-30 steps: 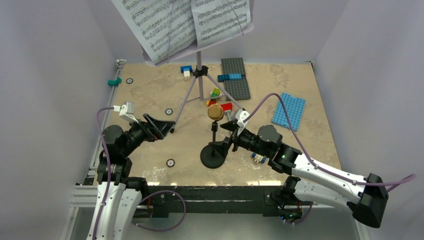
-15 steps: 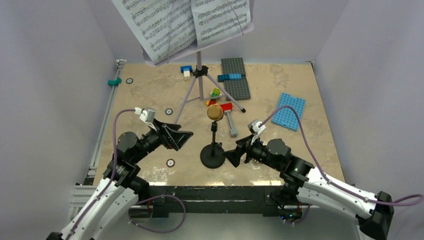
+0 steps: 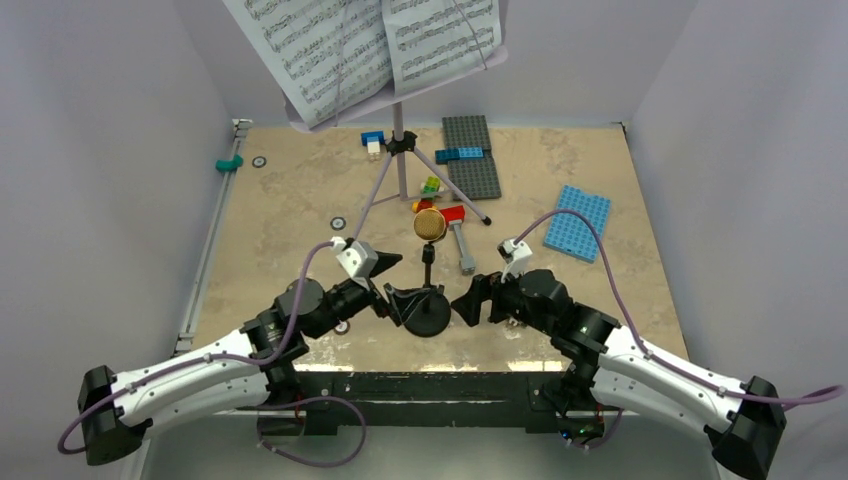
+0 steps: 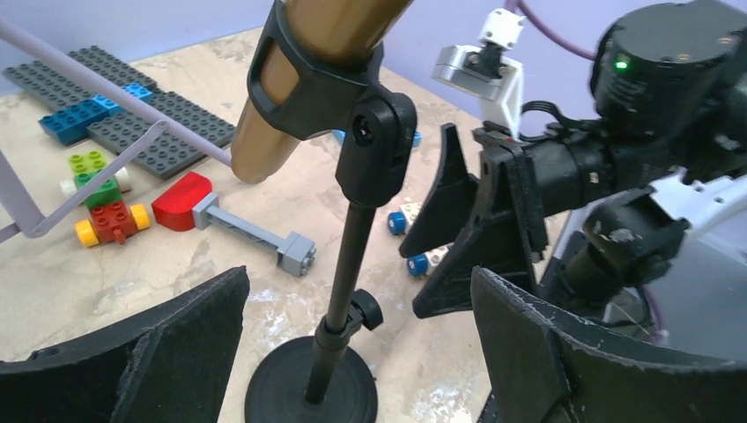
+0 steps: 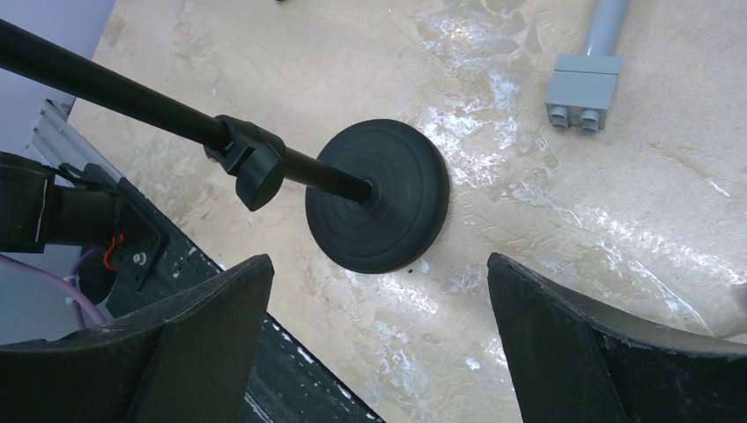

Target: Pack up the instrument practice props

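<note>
Marbled beige worktop (image 3: pixel 290 200) carries everything. We judge it best to centre the left hand (image 3: pixel 406 301) on the pole of the black mic stand (image 3: pixel 428 312) and close squarely, so the base doesn't tip. Both it and the right hand (image 3: pixel 468 302), flanking that stand, are spread wide and hold nothing. Atop the stand sits the gold microphone (image 3: pixel 431 225); behind it rises the lilac music stand (image 3: pixel 399 160).
</note>
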Robot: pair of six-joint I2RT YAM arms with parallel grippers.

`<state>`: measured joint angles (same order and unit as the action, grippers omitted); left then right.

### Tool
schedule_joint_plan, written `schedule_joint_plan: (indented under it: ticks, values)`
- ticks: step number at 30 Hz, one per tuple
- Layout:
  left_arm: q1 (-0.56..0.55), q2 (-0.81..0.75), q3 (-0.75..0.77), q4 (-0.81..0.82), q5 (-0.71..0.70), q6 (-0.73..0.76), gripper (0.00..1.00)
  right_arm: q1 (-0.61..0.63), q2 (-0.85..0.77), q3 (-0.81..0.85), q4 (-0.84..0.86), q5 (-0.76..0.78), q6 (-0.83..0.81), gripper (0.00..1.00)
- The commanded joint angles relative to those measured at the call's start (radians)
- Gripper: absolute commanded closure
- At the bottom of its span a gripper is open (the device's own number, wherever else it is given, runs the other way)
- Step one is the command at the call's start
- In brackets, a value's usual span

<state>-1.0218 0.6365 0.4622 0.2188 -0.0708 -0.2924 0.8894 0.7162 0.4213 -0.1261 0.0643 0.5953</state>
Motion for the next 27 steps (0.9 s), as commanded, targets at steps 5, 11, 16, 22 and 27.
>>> schedule_joint_plan:
  ticks: [5, 11, 16, 22, 27]
  values:
    - [-0.055, 0.159, 0.024, 0.269, -0.268, 0.139, 0.07, -0.022, -0.021, 0.064, -0.070, 0.052, 0.006, 0.04]
    - [-0.055, 0.247, 0.083, 0.286, -0.224, 0.144, 0.18, -0.029, -0.012, 0.074, -0.078, 0.051, -0.007, 0.05]
    - [-0.057, 0.294, 0.120, 0.288, -0.183, 0.143, 0.24, -0.029, 0.011, 0.089, -0.078, 0.045, -0.018, 0.05]
    - [-0.058, 0.335, 0.139, 0.284, -0.170, 0.148, 0.36, -0.030, 0.024, 0.103, -0.078, 0.042, -0.034, 0.06]
    - [-0.058, 0.340, 0.136, 0.286, -0.165, 0.148, 0.49, -0.030, 0.026, 0.109, -0.077, 0.036, -0.043, 0.06]
